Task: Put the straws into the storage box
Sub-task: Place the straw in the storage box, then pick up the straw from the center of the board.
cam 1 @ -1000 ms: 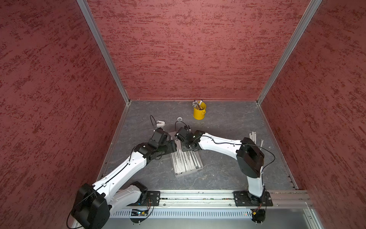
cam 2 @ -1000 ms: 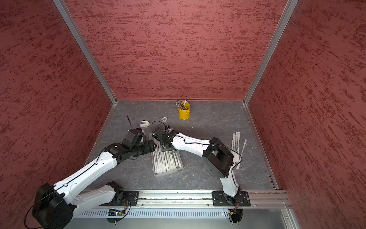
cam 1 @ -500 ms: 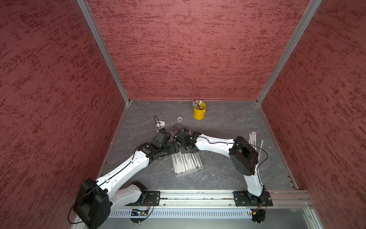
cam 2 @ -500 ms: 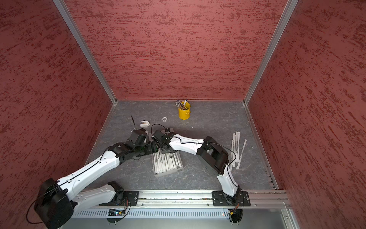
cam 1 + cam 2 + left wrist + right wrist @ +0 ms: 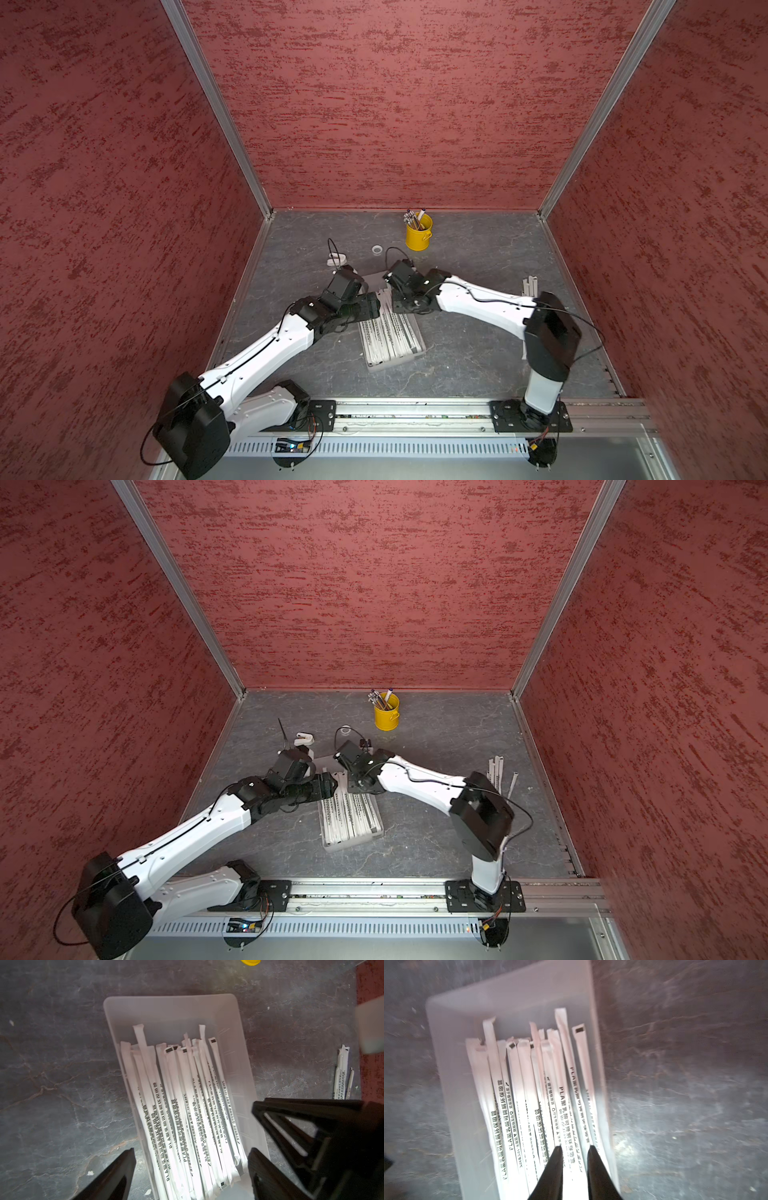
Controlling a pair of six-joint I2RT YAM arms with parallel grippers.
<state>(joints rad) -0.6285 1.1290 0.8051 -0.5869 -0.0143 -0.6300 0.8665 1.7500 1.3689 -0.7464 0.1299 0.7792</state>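
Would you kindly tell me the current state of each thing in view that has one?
storage box: open-topped, flat on the table, partly filled.
straws in the box: lying lengthwise, loosely piled.
straws outside: a few lying on the table, apart from the box.
yellow bucket: upright, holding pens.
left gripper: jaws wide open over the box's end.
right gripper: jaws slightly parted above the boxed straws.

The storage box lies mid-floor with straws packed lengthwise inside. The left gripper and right gripper hang close together over its far half. Loose straws lie near the right wall. A yellow bucket stands farther back.
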